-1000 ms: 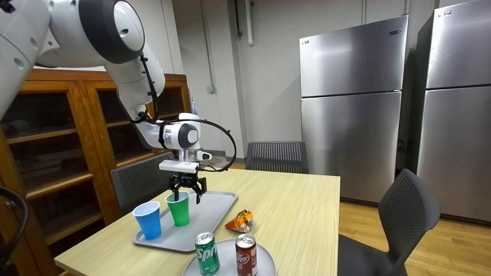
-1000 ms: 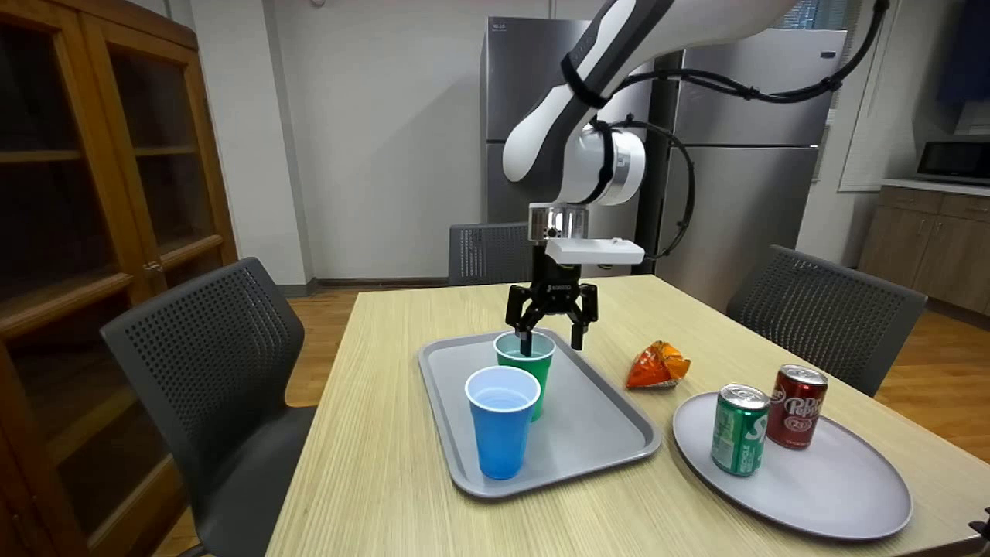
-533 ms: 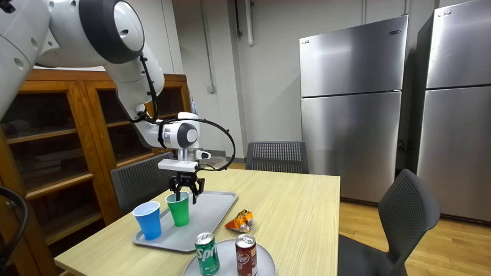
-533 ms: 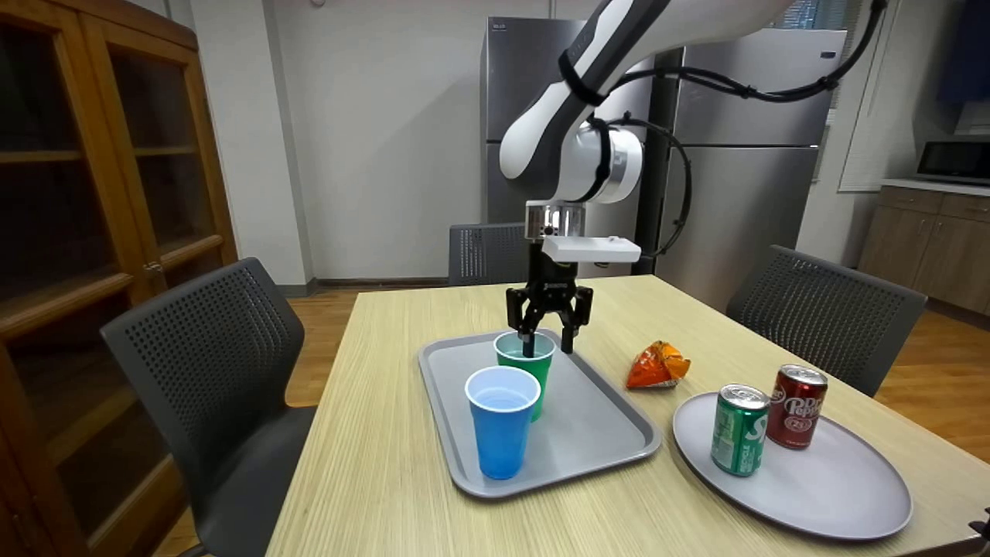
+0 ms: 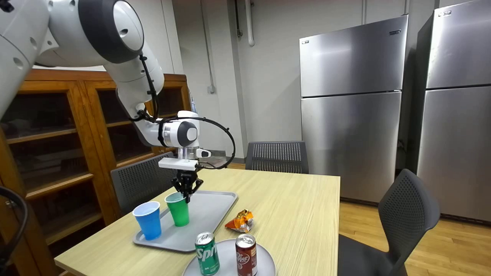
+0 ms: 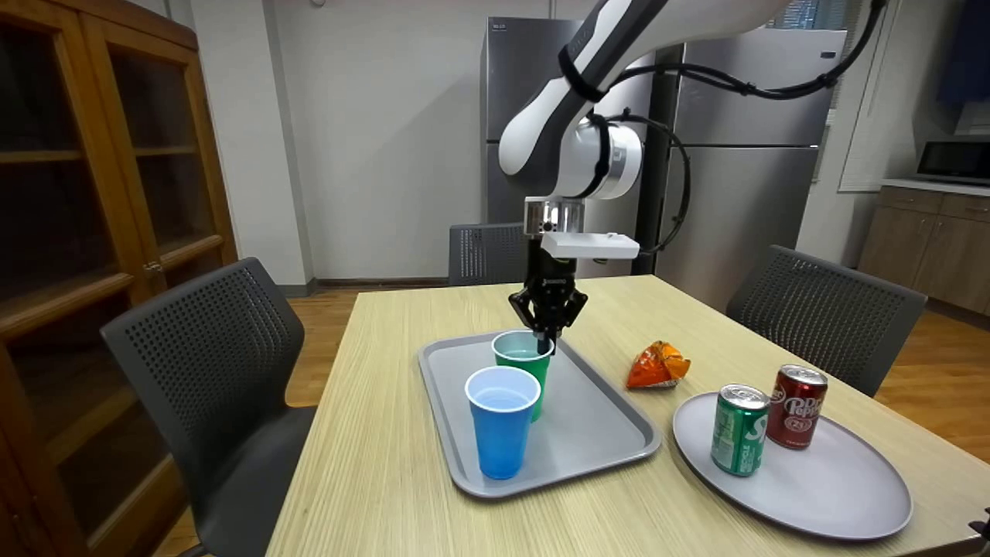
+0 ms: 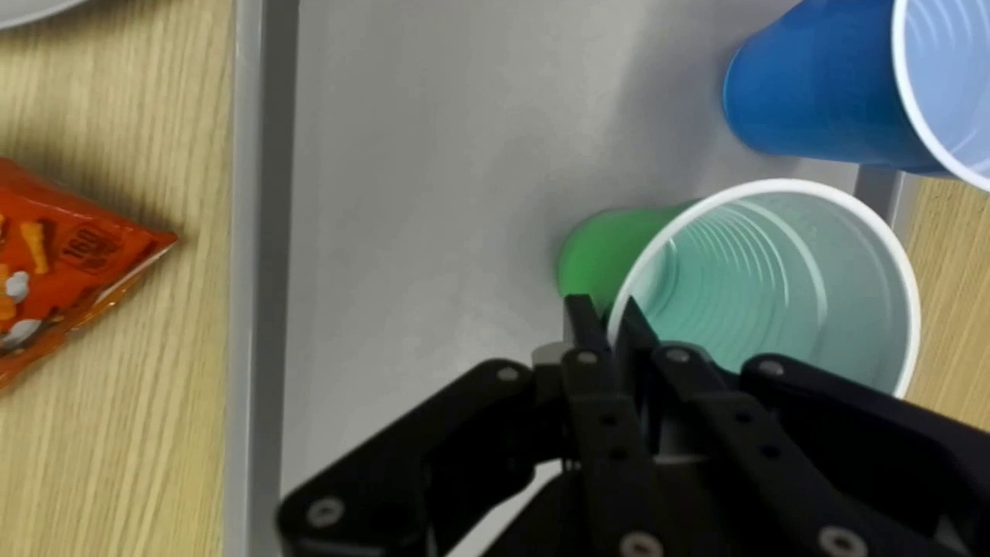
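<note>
Pincer [image 7: 609, 313] pinches the green cup [image 7: 781, 271] by its rim on the tray [image 7: 433, 193]

In the wrist view the pincer is all but closed, one finger inside the green cup and one outside, with the thin wall caught between. That hold probably suits because the wall is slim while the mouth looks wide. The green cup stands upright, about midway across the tray. Further along the tray stands the blue cup [image 7: 820, 85], apart, likely leaving the pincer room.

In an exterior view a plate [image 5: 227, 261] lies off the tray, near its corner, carrying a green can [image 5: 207, 255] and a red can [image 5: 246, 256], presumably to keep them together.

In an exterior view the arm [image 6: 650, 39] aims the pincer straight down over the tray, a pose that fits taking a rim from above. A snack bag [image 6: 656, 367] lies on the table [image 6: 387, 464] beside the tray's long edge, perhaps for clearance.
</note>
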`<state>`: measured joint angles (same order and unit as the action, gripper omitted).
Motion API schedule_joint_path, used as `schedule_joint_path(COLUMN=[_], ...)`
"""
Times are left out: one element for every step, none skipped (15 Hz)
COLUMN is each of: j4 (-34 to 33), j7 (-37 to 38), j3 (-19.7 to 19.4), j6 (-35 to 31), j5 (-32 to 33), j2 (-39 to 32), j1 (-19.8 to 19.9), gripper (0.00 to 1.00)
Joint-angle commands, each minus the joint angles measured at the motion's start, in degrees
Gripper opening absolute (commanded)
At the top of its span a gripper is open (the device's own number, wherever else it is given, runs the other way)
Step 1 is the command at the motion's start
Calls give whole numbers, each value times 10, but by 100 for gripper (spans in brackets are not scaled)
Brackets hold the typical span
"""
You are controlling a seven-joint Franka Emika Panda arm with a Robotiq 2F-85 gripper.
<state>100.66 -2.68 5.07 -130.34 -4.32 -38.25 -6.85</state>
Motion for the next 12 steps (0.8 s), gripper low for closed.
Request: schedule_joint_path(j4=[-2,-1,0,1,1,1,1,-2,-4,-5,-6,-8], j7=[11,11,11,10,10,9,6,2,2,2,0,0], j3=[-1,-1,-1,0,1,2,4,8,10,13,16,19], j6=[20,19,19,18,17,16,15,16,16,16,14,13], j5=[11,11,11,11,11,10,9,6,7,6,5,7], j2=[13,14,16,17,19,23,26,30,33,37,42,46], j1=[0,-1,-1,-2,-2,-2,-2,-1,-3,-5,-5,-8], gripper=[0,1,1,1,1,1,1,1,1,1,1,1])
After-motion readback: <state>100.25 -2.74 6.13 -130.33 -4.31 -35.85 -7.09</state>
